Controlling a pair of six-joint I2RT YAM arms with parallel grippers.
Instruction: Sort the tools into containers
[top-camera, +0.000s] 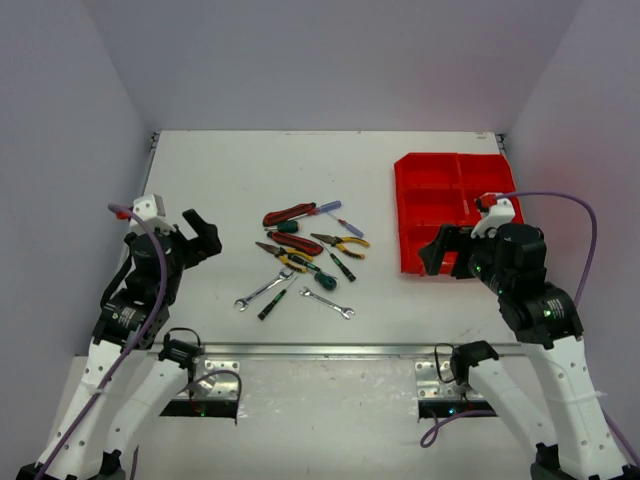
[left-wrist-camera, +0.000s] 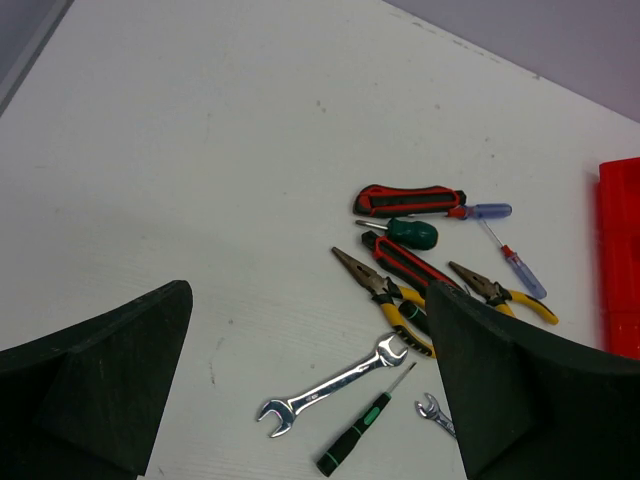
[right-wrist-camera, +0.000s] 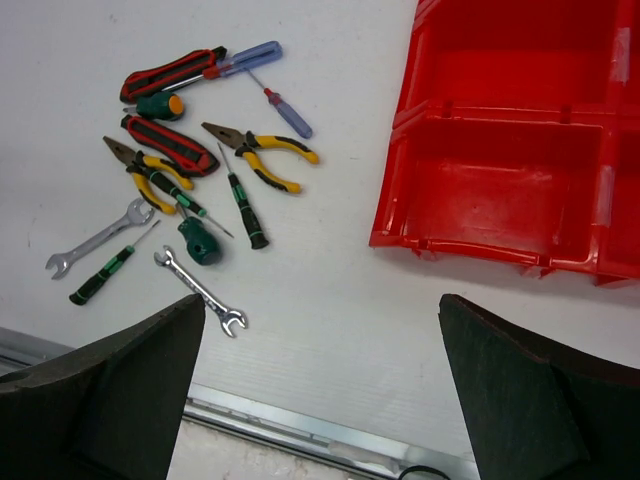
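Several tools lie in a loose cluster (top-camera: 305, 260) mid-table: red-black utility knives (left-wrist-camera: 410, 200), yellow-black pliers (right-wrist-camera: 260, 150), a large silver wrench (left-wrist-camera: 335, 388), a small wrench (right-wrist-camera: 200, 290), a green-black screwdriver (left-wrist-camera: 360, 435) and a blue-handled one (left-wrist-camera: 490, 211). The red compartment tray (top-camera: 430, 205) stands at the right; the compartments in the right wrist view (right-wrist-camera: 470, 245) hold nothing. Left of the cluster, my left gripper (top-camera: 200, 235) hovers open and empty, with the large wrench between its fingers in its own view (left-wrist-camera: 308, 288). My right gripper (top-camera: 440, 255) is open over the tray's front-left corner.
A metal rail (top-camera: 320, 350) runs along the near table edge. Grey walls close the table on the left, back and right. Purple cables loop off both arms.
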